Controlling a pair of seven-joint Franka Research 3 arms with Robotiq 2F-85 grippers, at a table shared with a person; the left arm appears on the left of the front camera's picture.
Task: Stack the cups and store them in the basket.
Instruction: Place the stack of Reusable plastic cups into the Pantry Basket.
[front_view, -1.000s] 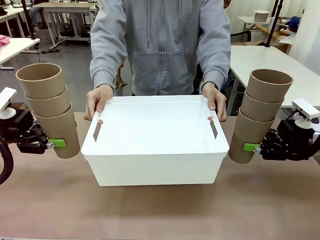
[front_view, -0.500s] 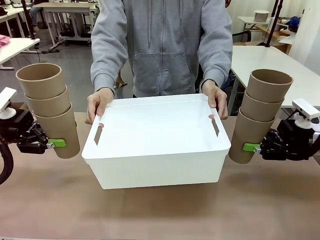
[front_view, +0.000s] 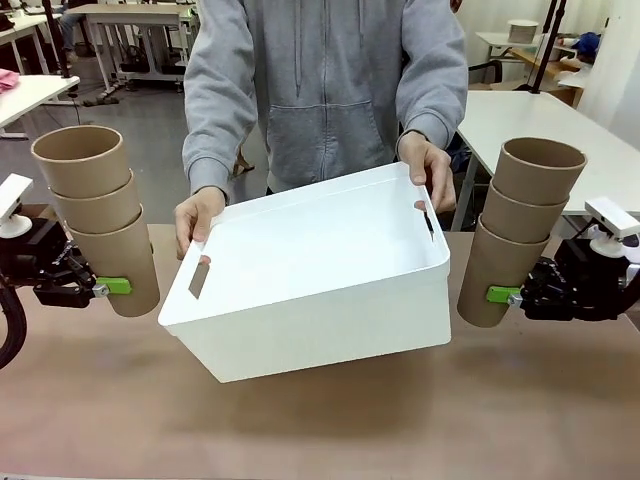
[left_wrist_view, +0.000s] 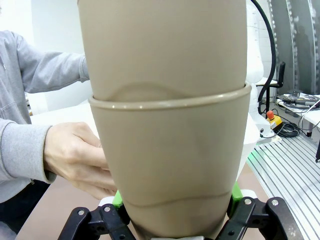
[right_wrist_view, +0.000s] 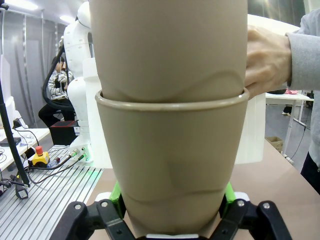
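**Left gripper** (front_view: 116, 286): sitting at the left edge of the front view. Its fingers are clamping the lowest cup of the left stack of cups (front_view: 100, 215), and in the left wrist view the green pads are pressing that cup's wall on both sides near its base.

**Left stack of cups**: three tan paper cups nesting one inside another. The stack is leaning with its mouth toward the upper left of the frame and hanging clear of the table (front_view: 320, 430).

**Right gripper** (front_view: 497, 294): sitting at the right edge of the front view. Its fingers are clamping the lowest cup of the right stack of cups (front_view: 522, 235), with the green pads squeezing the wall near the base.

**Right stack of cups**: three nested tan cups, leaning with the mouth toward the upper right and hanging above the table.

**Basket** (front_view: 330, 325): a white plastic bin at centre frame, lying between the two stacks and touching neither. A person in a grey hooded top is holding it by its short ends, with one hand (front_view: 197, 215) at the left end and the other hand (front_view: 430, 170) at the right end. The basket is tilting with its right end higher, and its open top is facing the camera. Slot handles are showing in both short sides.

**Table**: a brown surface, carrying the basket's shadow.
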